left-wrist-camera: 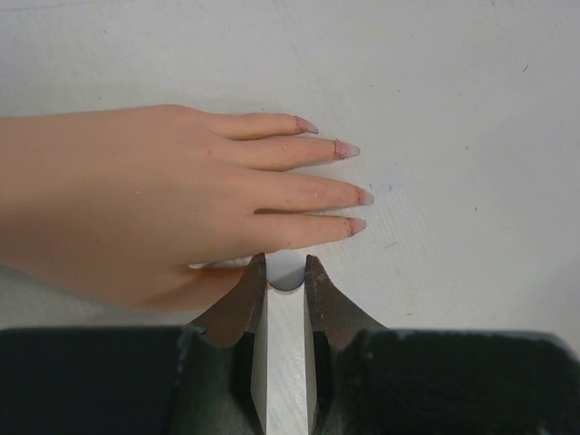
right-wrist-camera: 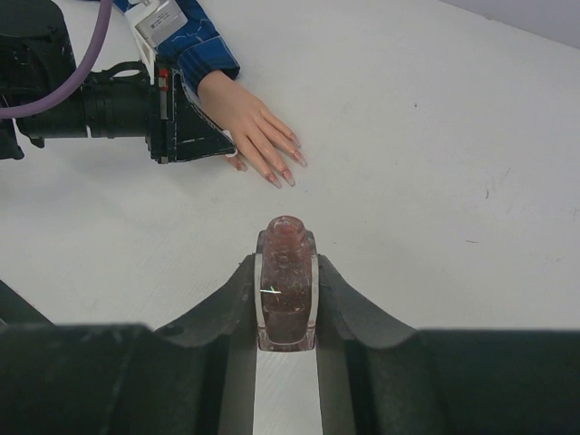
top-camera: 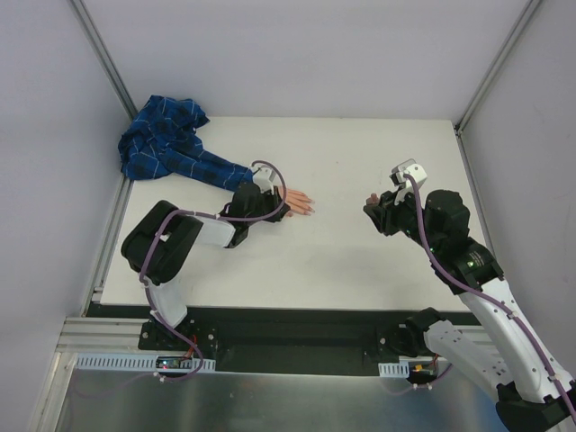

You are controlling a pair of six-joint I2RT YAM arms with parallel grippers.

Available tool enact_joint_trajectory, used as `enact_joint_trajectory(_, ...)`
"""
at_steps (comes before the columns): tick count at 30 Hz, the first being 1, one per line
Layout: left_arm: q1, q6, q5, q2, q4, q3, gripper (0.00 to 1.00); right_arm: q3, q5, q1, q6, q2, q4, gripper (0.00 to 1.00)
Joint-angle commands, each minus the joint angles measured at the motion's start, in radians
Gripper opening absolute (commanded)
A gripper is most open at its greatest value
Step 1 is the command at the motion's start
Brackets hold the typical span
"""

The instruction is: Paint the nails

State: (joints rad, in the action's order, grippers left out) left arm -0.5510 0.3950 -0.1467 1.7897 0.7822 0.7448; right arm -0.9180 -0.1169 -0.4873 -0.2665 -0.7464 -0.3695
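Observation:
The pale peach fake hand lies flat on the white table, fingers pointing right, its blue plaid sleeve running to the back left. Its nails are pinkish-mauve tips; they also show in the right wrist view. My left gripper sits right beside the hand's thumb side, its jaws shut on a small round grey piece seen end-on. My right gripper is shut on an uncapped dark red polish bottle, held above the table to the right of the hand.
The bunched blue plaid cloth fills the table's back left corner. Grey walls with metal rails close in the left, back and right sides. The two grippers are about a hand's length apart over the table's middle.

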Motion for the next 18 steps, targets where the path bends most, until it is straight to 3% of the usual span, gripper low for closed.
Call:
enact_joint_trajectory(1, -0.01, -0.03, 0.016, 0.027, 0.048, 0.034, 0.0, 0.004, -0.02, 0.009, 0.009, 0.007, 0.07, 0.0)
enact_joint_trajectory(18, -0.01, -0.045, 0.045, -0.029, 0.052, 0.013, 0.0, 0.008, -0.033, 0.012, 0.013, 0.002, 0.076, 0.0)
